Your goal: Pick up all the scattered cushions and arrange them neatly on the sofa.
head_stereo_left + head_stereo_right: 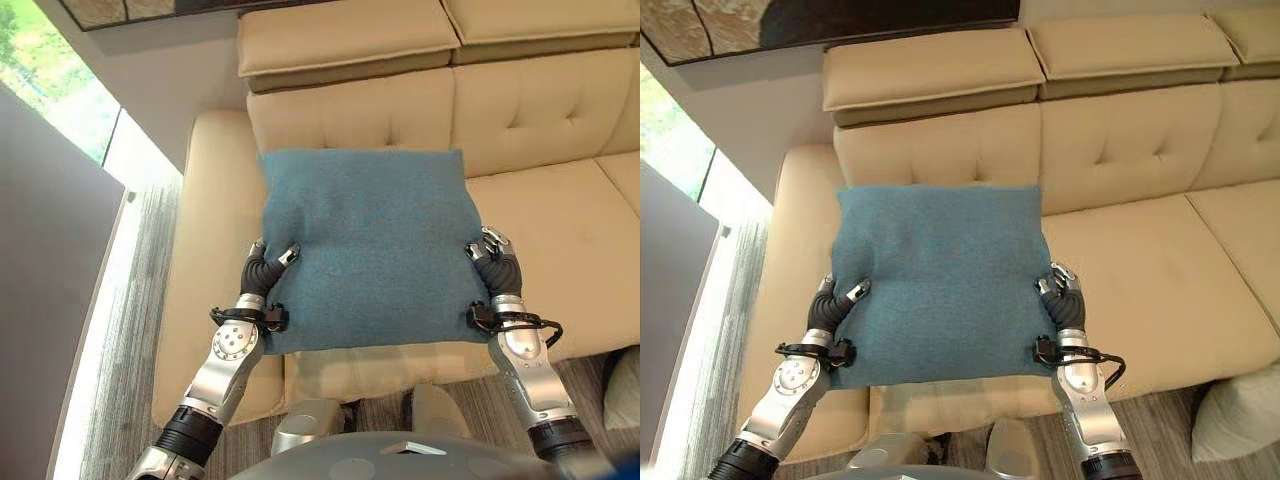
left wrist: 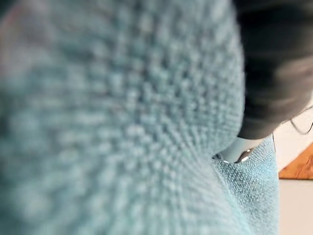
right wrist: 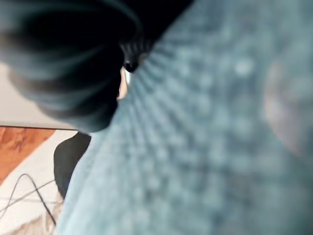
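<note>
A square blue knitted cushion [image 1: 365, 245] is held over the left seat of the beige sofa [image 1: 560, 230], its top edge near the backrest. My left hand [image 1: 262, 272] grips its left edge and my right hand [image 1: 496, 265] grips its right edge. Each thumb lies on top of the fabric, and the other fingers curl round the sides. The left wrist view has the blue cushion's weave [image 2: 122, 122] right beside the hand's dark cover [image 2: 276, 63]. In the right wrist view the same weave [image 3: 220, 122] sits against that hand's cover [image 3: 63, 63].
A white cushion [image 1: 1237, 415] lies on the floor at the lower right, by the sofa's front. The sofa's wide left armrest [image 1: 205, 250] is beside my left hand. A grey wall panel [image 1: 50, 280] and a window stand further left. The seat to the right is bare.
</note>
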